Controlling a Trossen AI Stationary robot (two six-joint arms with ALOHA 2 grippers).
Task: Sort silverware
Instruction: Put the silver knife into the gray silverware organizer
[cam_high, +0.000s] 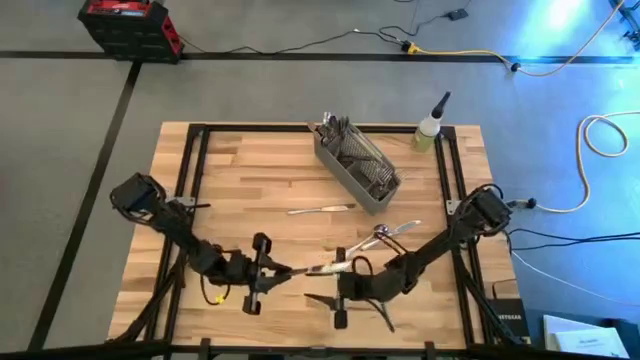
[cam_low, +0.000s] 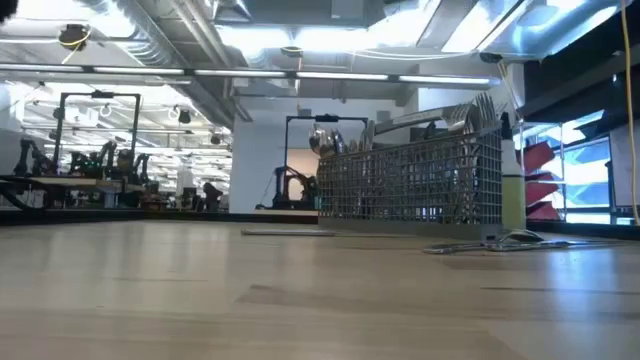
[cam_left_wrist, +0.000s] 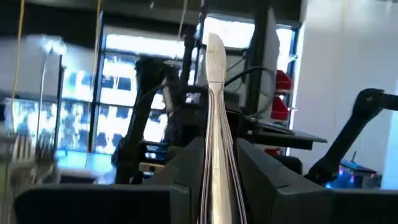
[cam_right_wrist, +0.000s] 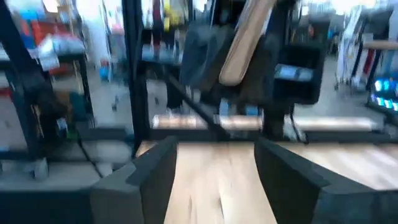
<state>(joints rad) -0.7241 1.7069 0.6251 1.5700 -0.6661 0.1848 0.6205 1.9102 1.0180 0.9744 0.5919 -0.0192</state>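
My table (cam_high: 250, 170) carries the mesh basket (cam_high: 355, 162) at about 1 o'clock from its centre, packed with upright silverware (cam_high: 338, 128). A squeeze bottle (cam_high: 430, 128) stands at the basket's 3 o'clock. Loose pieces lie sorted out on the wood: one utensil (cam_high: 322, 209) near centre, and a small cluster (cam_high: 392, 232) at its 4 o'clock.

Left gripper (cam_high: 272, 270), at 6 o'clock on the table, has its jaws clamped narrow on a single utensil (cam_left_wrist: 216, 118), the handle running out between the fingers (cam_left_wrist: 264, 180) toward the right arm. Right gripper (cam_high: 345, 290) faces it just beside, fingers (cam_right_wrist: 146, 171) spread wide and empty.

I judge the step to be a hand-over of this held piece. My next move calls for bringing the right gripper in on the utensil while the left still holds it.
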